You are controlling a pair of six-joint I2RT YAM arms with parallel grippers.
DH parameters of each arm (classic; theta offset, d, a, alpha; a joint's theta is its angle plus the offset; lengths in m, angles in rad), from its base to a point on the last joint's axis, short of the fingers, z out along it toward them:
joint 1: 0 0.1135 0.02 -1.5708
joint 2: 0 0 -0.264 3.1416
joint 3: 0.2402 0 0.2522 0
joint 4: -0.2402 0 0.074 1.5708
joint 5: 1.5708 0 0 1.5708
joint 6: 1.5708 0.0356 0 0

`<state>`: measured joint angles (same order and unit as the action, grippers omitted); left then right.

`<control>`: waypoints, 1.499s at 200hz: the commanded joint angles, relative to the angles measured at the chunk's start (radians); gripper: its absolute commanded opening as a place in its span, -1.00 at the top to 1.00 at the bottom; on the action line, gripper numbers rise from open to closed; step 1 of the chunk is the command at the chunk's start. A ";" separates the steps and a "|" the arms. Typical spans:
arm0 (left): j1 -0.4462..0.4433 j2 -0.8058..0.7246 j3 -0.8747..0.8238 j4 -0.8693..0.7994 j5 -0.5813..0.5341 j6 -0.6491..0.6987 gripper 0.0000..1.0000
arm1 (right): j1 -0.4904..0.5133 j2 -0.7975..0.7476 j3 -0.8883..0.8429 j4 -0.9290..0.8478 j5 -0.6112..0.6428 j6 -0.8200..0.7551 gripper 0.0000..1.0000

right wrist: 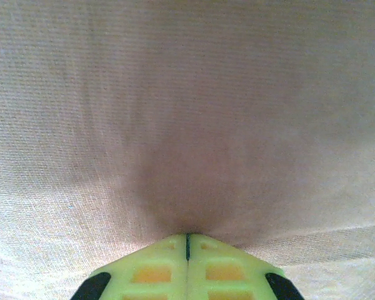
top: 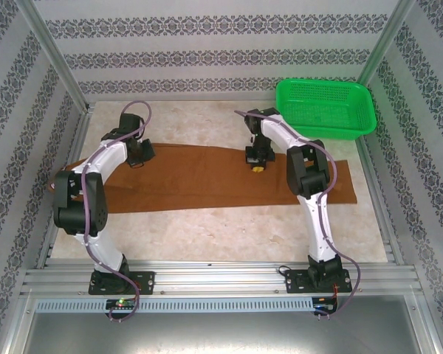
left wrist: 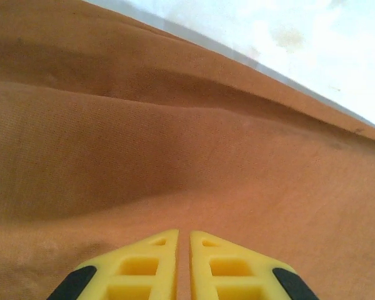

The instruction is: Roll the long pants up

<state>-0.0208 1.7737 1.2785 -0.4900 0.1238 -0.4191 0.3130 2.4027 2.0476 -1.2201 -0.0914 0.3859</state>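
The long pants [top: 207, 177] lie flat across the table as a rust-brown strip from the left wall to the right side. My left gripper [top: 136, 157] hovers over their far left edge. In the left wrist view its yellow fingers [left wrist: 151, 262] stand nearly together, with brown cloth filling the thin gap at the left gripper [left wrist: 183, 234], and a soft ridge of the pants [left wrist: 175, 137] runs ahead of it. My right gripper [top: 256, 167] sits on the middle of the pants. The right gripper [right wrist: 187, 235] is shut, its tips sunk into puckered cloth [right wrist: 194, 125] with creases running out from them.
A green basket [top: 326, 108] stands at the back right corner, just beyond the pants. Pale marble tabletop [top: 207, 236] lies between the pants and the arm bases, and a narrower bare strip [top: 192, 122] lies behind the pants. Patterned walls close in three sides.
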 commanded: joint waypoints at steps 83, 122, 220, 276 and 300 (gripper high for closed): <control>-0.001 -0.113 0.018 -0.089 -0.084 0.031 0.68 | -0.353 -0.727 -0.527 0.207 0.190 0.006 -0.80; 0.019 -0.138 -0.032 -0.065 -0.072 0.033 0.67 | -0.616 -0.746 -0.635 0.292 0.001 0.025 -0.79; 0.019 -0.090 -0.001 -0.079 -0.018 0.046 0.65 | -0.707 -0.703 -0.875 0.479 -0.198 0.134 -0.66; 0.019 -0.088 -0.004 -0.080 -0.028 0.044 0.66 | -0.741 -0.725 -0.910 0.502 -0.175 0.131 0.67; 0.021 -0.087 -0.009 -0.078 -0.028 0.045 0.66 | -0.743 -0.745 -0.885 0.498 -0.125 0.131 1.00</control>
<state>-0.0113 1.6783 1.2690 -0.5396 0.1013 -0.3943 -0.4232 1.6932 1.1416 -0.7273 -0.2672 0.5110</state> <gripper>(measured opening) 0.173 0.049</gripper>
